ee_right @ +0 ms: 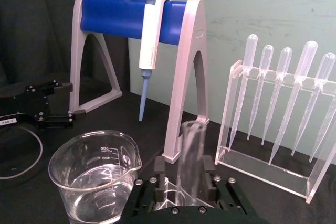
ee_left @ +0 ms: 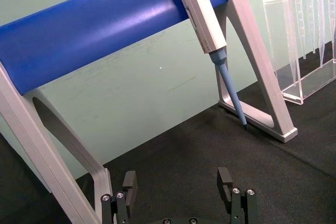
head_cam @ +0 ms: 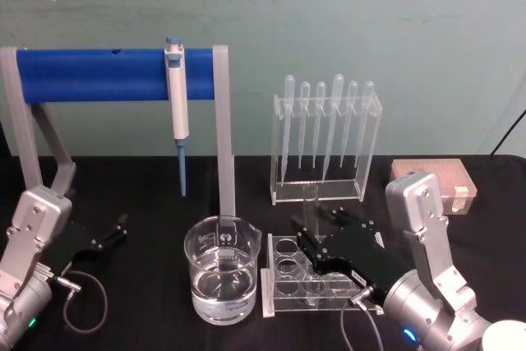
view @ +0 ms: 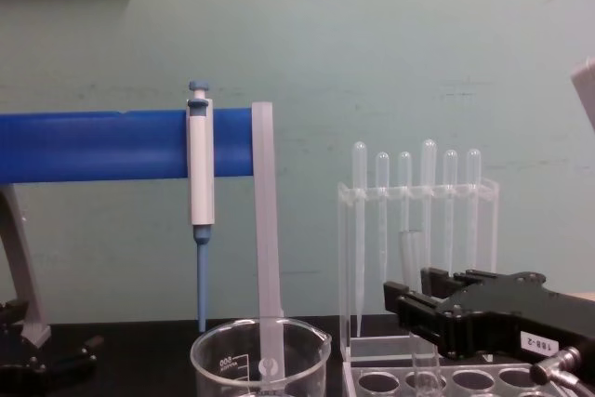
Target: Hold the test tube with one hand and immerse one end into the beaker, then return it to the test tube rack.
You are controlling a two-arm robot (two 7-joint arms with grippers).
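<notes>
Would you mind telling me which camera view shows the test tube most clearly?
The right wrist view: the test tube stands upright between the right gripper's fingers. The head view shows it small above the rack; the chest view shows it faintly against the pipettes.

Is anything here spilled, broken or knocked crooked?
Nothing stands out. The beaker stands upright with clear liquid inside, the test tube stands in its rack between the right gripper's fingers, and the pipettes hang straight.

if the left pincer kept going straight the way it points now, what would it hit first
Probably the blue pipettor stand: the left pincer, open, points across bare black table toward the stand's grey legs. Depth is unclear, so it might pass between them.
</notes>
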